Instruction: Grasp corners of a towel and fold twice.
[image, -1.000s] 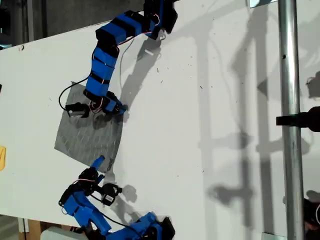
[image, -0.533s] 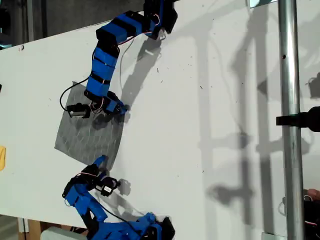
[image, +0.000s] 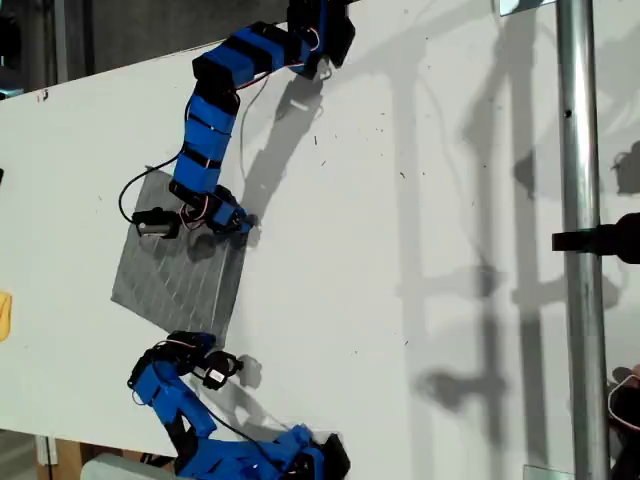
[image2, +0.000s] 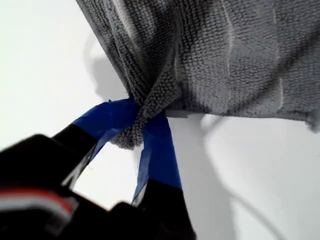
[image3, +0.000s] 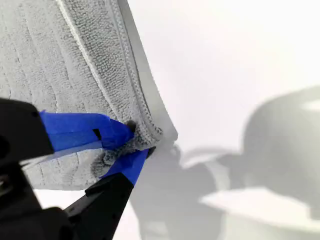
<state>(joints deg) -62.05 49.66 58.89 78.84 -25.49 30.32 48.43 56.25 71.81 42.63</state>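
Currently, towel (image: 178, 270): flat on the white table (image: 420, 200), unfolded.
First gripper (image2: 141, 119): jaws pinched on one towel corner (image2: 131, 136), fabric bunched.
Second gripper (image3: 129, 142): jaws clamped on another corner (image3: 150, 132).
Your step: lift both corners evenly, keeping the edge between them taut.

Tabletop (image: 420, 180): white, flat. Carried one grey striped towel (image: 175, 280), lying spread near the exterior view's left.
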